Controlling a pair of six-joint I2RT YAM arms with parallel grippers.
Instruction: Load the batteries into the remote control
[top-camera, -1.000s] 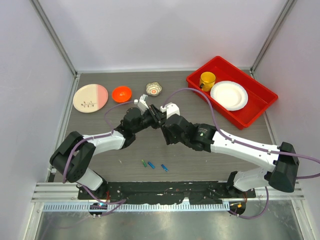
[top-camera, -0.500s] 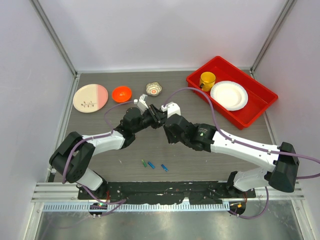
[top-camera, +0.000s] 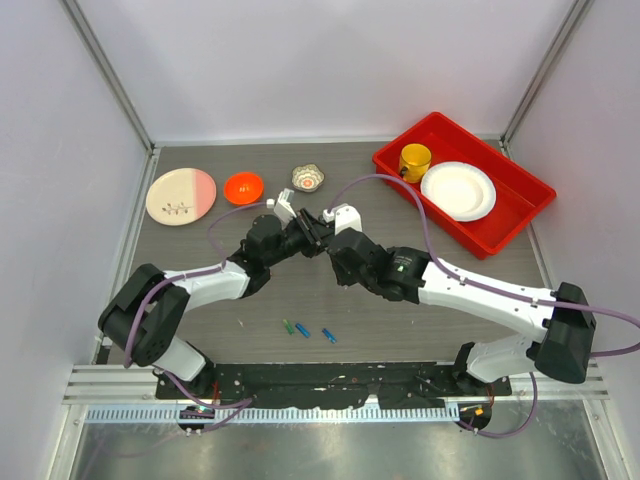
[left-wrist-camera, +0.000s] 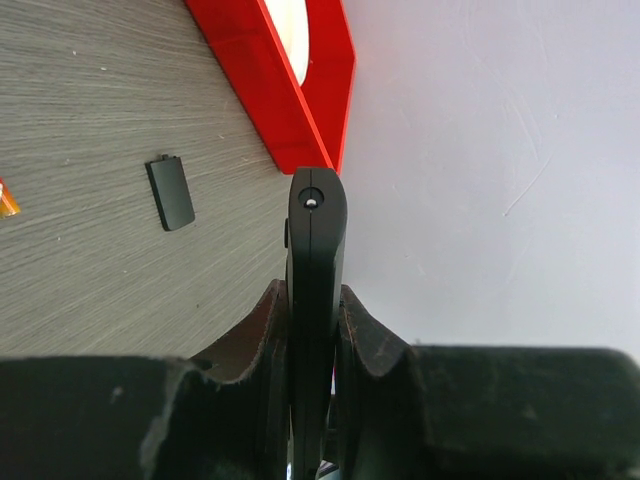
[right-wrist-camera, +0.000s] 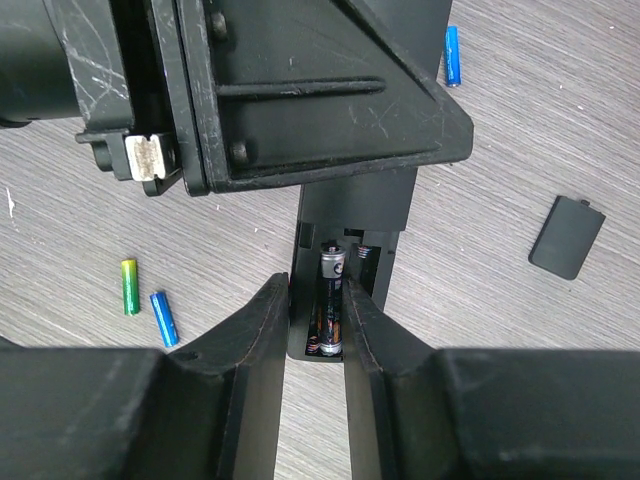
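Now battery (right-wrist-camera: 331, 305) in remote control (right-wrist-camera: 345, 235) recess.

The remote (top-camera: 313, 233) is held above mid-desk (top-camera: 450, 330) in the left gripper. Three batteries (top-camera: 303, 330) lie in a row at its 6 o'clock. A plate (top-camera: 181, 195) and bowl (top-camera: 243, 187) lie at 10 o'clock, a tray (top-camera: 525, 210) at 2 o'clock holding a cup (top-camera: 414, 160).
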